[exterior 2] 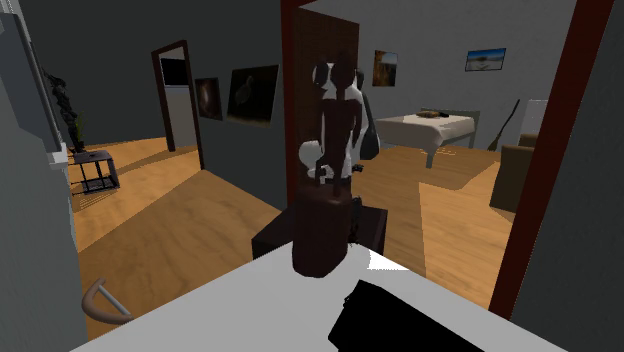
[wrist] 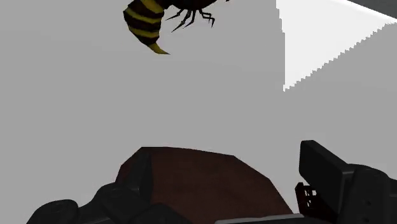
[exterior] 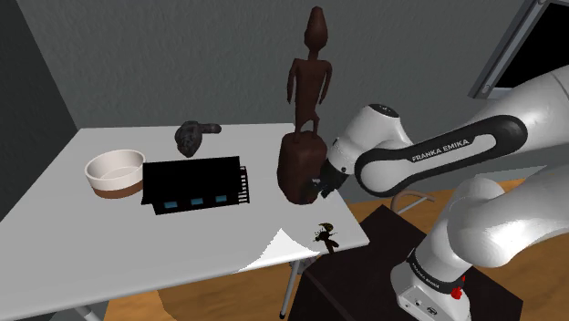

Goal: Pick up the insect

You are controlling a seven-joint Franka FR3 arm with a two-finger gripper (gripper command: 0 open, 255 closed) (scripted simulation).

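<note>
The insect (exterior: 325,236) (striped, wasp-like) is lying ungrasped near the statue (exterior: 305,119). The gripper (exterior: 322,184) is hovering by the statue's base, fingers apart, holding nothing.

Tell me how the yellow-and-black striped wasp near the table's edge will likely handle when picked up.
The yellow-and-black striped wasp looks small beside the tall dark brown carved figure, so it is probably very light. Its thin black legs seem fragile and may bend. It lies near the white table's corner, so a nudge could push it off.
</note>
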